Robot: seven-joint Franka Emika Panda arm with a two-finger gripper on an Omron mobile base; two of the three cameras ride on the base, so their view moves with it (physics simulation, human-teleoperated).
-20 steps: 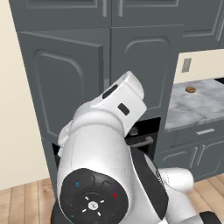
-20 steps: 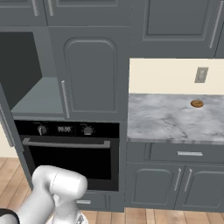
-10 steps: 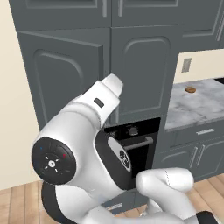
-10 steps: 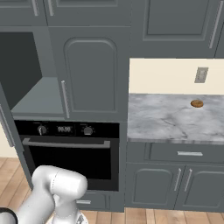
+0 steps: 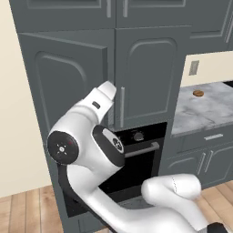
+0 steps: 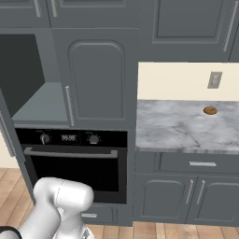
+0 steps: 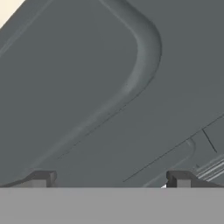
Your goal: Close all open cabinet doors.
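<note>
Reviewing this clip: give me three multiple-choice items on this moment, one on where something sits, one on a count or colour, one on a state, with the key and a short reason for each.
1. Where is the small brown round thing?
A. on the marble counter, under the wall outlet
B. on the wooden floor
C. inside the oven

2. How many knobs show on the oven's control panel in the right base view?
A. one
B. two
C. four

3. How does the cabinet door left of the oven column stand?
A. shut flush
B. swung open
C. taken off

Key: 1 A, the brown thing lies on the counter below the outlet. 2 B, one knob on each side of the oven display. 3 B, the open door stands out from the front, and the bare cabinet inside is visible beside the shut door.
</note>
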